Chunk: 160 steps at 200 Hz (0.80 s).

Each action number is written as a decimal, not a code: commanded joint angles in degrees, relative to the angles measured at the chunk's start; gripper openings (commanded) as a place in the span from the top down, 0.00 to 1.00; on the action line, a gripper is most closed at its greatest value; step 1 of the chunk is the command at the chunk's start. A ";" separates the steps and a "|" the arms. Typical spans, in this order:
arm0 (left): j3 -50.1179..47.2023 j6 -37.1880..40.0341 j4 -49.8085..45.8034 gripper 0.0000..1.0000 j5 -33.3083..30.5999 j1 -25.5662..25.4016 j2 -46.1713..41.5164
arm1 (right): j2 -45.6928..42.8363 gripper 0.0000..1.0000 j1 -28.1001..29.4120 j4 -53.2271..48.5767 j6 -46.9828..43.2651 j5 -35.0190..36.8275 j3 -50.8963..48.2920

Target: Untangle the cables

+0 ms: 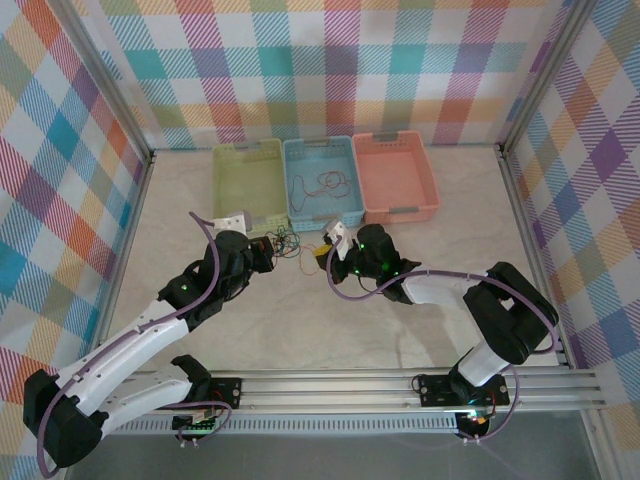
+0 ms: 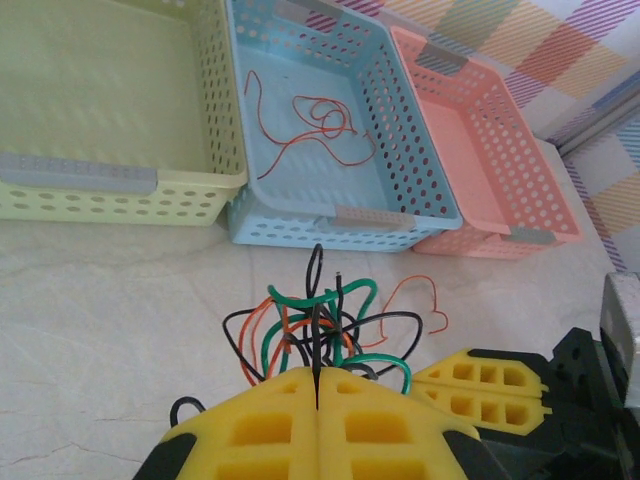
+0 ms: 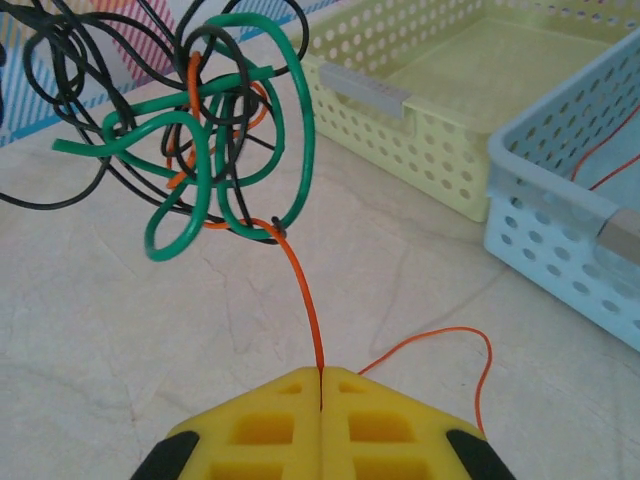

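**A:** What is the left pincer [image 2: 317,378] doing?

**B:** Its yellow fingers are pressing together on a thin black cable [image 2: 316,345], which is rising into the tangle of cables [image 2: 320,325] just past the fingertips.

**A:** And the right pincer [image 3: 321,375]?

**B:** It is pinching an orange cable [image 3: 310,310] that is climbing into the same tangle, where black, green and orange strands are looping through each other. Another orange stretch is arching over the table [image 3: 120,330] beside it.

**A:** Where is the tangle sitting?

**B:** It is sitting between the two pincers, just in front of the baskets.

**A:** And farther back?

**B:** A green basket [image 2: 190,190], a blue basket [image 2: 300,232] and a pink basket [image 2: 470,240] are standing side by side. A loose red cable [image 2: 330,125] is lying in the blue one.
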 commanded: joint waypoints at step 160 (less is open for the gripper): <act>-0.80 1.53 4.58 1.00 5.50 0.05 0.14 | 4.18 0.78 1.39 -3.12 -3.38 -5.91 4.10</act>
